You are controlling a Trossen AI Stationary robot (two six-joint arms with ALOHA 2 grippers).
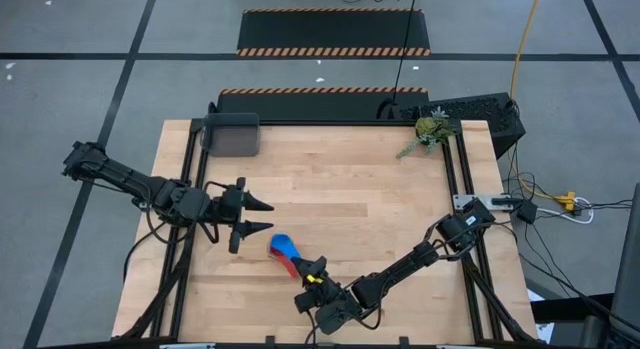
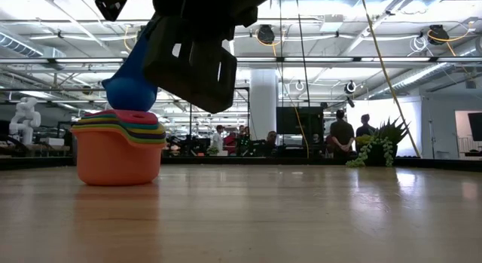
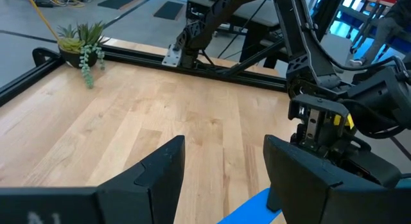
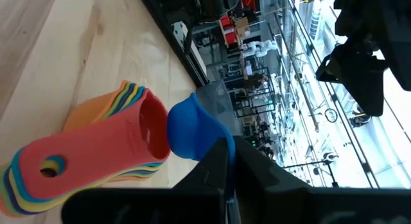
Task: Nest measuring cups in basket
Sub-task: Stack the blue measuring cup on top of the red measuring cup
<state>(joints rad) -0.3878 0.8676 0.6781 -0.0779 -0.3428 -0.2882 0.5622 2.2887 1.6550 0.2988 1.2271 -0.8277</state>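
In the high view the measuring cups [image 1: 288, 257] sit as one nested stack on the wooden counter [image 1: 350, 199], low and a little left of centre in the frame. The low view shows that stack [image 2: 120, 146] at the left of the picture: an orange cup at the bottom, rims of yellow, green and red layered above it, all standing upright on the wood.

The right pincer [image 1: 316, 274] reaches in from the lower right of the high view, its arm running diagonally up toward the right rail. It is clamped tight on the handle of a blue cup [image 4: 191, 133], and the right wrist view shows that blue bowl pressed against the mouth of the red top cup [image 4: 128, 147], with the handles of the stack fanned out beneath. In the low view the blue cup [image 2: 129, 86] is tilted and rests on top of the stack.

The left pincer [image 1: 257, 215] hovers at mid-left of the high view, just left of the stack, its jaws standing apart with nothing between them. The left wrist view looks past those spread fingers [image 3: 157, 176] toward the right arm.

The basket [image 1: 230, 135] stands at the upper left corner of the counter, well apart from the stack. A green plant sprig [image 1: 430, 131] lies at the upper right corner. In the low view, people [image 2: 341, 133] stand in the room far behind the counter.
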